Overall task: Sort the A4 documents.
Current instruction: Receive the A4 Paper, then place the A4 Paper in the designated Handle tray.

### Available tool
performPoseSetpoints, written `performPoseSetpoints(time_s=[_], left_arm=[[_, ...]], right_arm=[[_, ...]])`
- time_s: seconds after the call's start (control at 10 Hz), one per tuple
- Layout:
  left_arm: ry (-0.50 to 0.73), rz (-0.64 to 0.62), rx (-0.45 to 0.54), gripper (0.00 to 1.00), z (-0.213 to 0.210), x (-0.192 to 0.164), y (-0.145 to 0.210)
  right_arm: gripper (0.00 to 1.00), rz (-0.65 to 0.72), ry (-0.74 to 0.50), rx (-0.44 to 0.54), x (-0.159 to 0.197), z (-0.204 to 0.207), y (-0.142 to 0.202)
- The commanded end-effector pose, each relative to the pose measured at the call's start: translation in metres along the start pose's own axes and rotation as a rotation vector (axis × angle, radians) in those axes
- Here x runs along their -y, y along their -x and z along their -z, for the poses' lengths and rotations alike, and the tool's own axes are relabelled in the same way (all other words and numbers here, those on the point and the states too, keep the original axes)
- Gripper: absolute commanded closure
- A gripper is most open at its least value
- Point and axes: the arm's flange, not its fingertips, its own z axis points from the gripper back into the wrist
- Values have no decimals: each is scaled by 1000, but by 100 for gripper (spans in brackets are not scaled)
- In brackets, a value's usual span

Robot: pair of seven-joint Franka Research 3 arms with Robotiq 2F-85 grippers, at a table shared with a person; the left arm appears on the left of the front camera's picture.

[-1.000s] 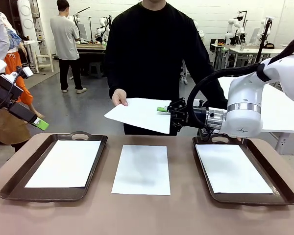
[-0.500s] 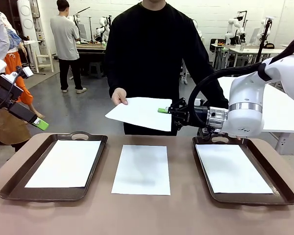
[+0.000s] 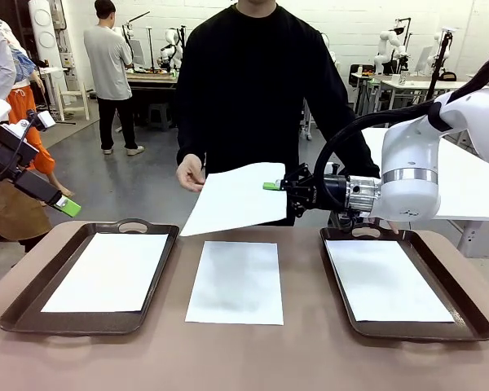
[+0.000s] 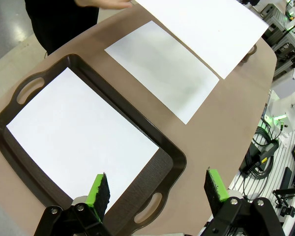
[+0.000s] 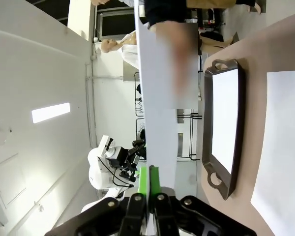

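Front view: pinching airborne sheet (image 3: pixel 236 199) by its edge with right gripper (image 3: pixel 270 186), hand (image 3: pixel 189 173) beside far corner, seemingly for handover; left gripper (image 4: pixel 159 183) spread wide, idle above left tray (image 4: pixel 179 160)

The right arm reaches level toward the middle, right gripper (image 3: pixel 270 186) pinched tight, while the raised left gripper (image 4: pixel 157 181) gapes wide.
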Motion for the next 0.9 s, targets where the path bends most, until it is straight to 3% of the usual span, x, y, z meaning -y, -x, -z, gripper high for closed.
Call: performPoseSetpoints(time_s=[0.0, 0.8], left_arm=[[0, 4, 1, 0, -1, 0, 0], [0, 4, 1, 0, -1, 0, 0]], right_arm=[[100, 17, -23, 21, 1, 2, 1], [100, 17, -23, 21, 1, 2, 1]])
